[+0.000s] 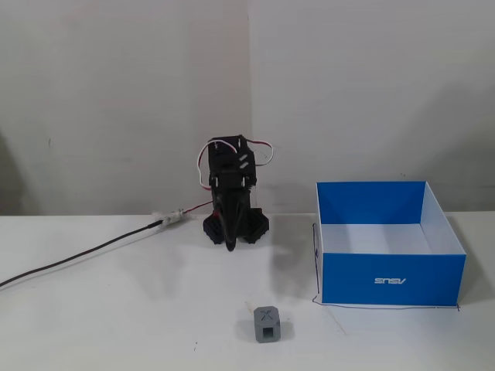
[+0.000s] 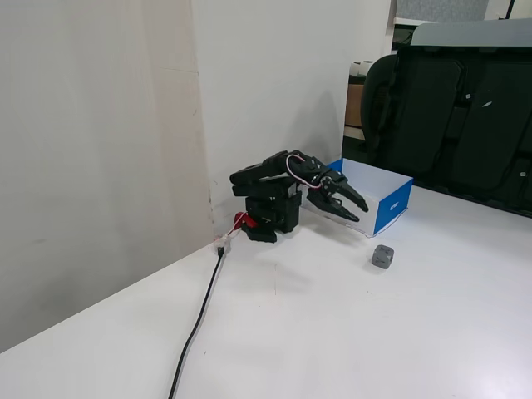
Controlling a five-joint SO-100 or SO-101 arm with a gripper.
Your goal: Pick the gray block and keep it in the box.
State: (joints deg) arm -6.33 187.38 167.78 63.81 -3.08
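The arm sits folded near the back wall on a white table, w/ its gripper hanging low in front of its base, tip pointing down toward the tabletop in a fixed view. In another fixed view the gripper reaches out to the right, above the table, and its 2 fingers are spread apart w/ a clear gap btwn them; nothing is held.

The gray block rests on the table in front of the arm, well apart from the gripper. Its top face shows an X mark and its front face a square hole. In the side-on fixed view the gray block lies below and slightly right of the fingertips, not touching them.

The box stands on the table to the right of the arm in the front-on fixed view, blue outside, white inside, w/ a white upside-down ASUS logo on its front wall. The block sits near the box's front-left corner, outside it. In the other fixed view the box is behind the gripper.

A black cable runs from the arm's base across the table to the left edge. The same cable runs toward the camera in the side-on view.
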